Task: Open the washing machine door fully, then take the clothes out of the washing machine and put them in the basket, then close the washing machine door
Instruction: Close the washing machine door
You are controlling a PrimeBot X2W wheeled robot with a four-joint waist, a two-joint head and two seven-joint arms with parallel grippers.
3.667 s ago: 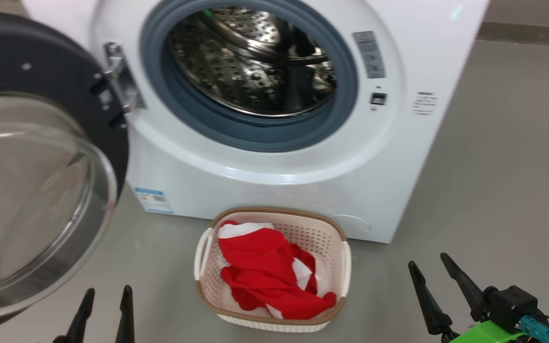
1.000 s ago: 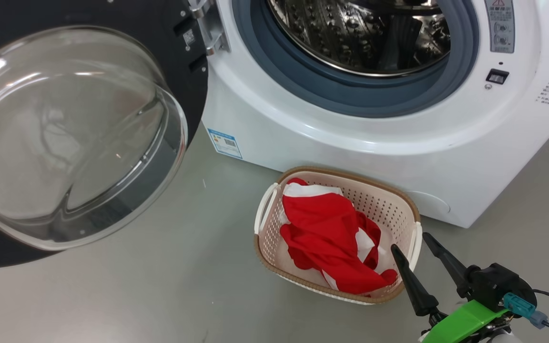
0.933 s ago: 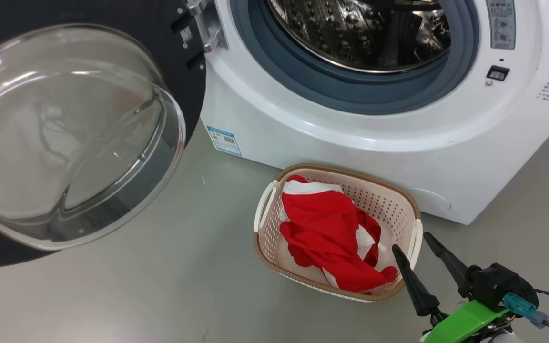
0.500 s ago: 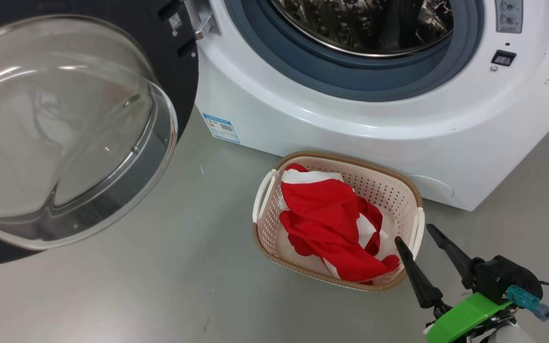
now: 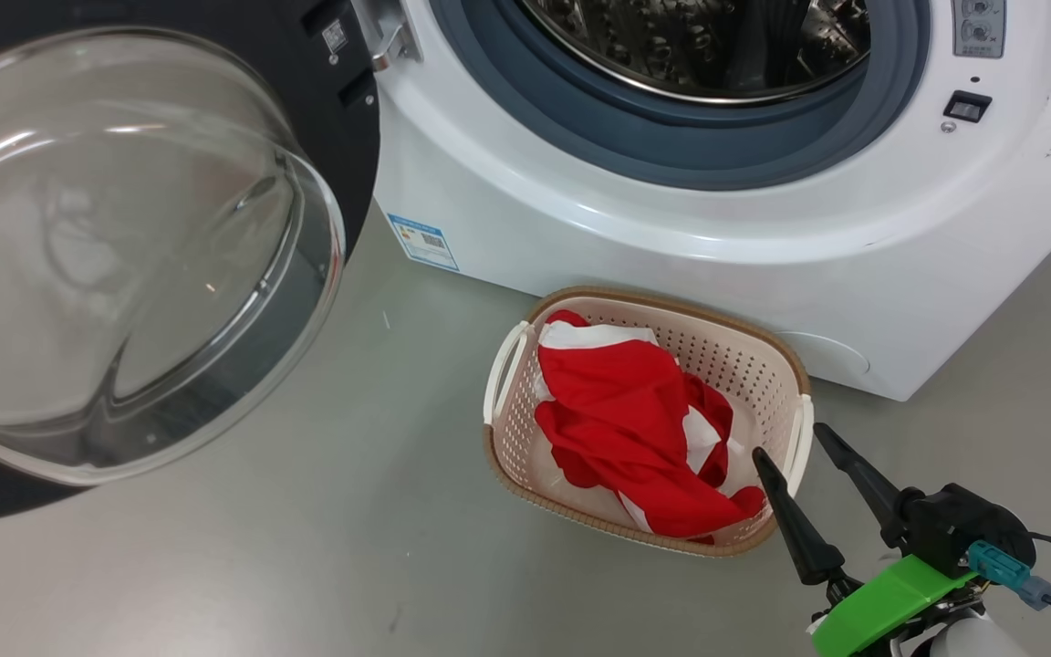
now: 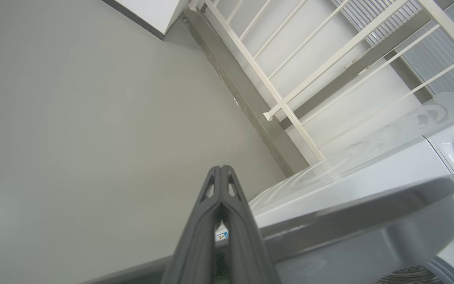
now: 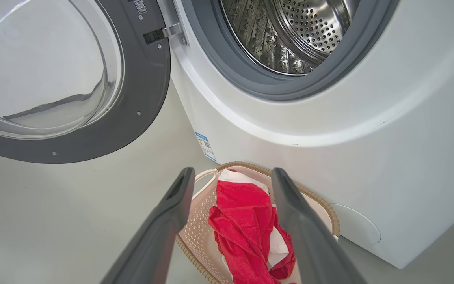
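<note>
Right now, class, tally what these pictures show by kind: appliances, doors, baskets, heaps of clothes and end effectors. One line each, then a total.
washing machine: 1
washing machine door: 1
basket: 1
heap of red-and-white clothes: 1
end effectors: 2, the left end effector shut, the right end effector open
Total: 6

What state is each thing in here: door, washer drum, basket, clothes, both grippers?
door: swung wide open
drum: uncovered, nothing seen in the visible part
basket: upright on the floor before the washer, partly filled
clothes: crumpled in the basket, red and white
left gripper: shut, holding nothing
right gripper: open, empty, tips beside the basket
</note>
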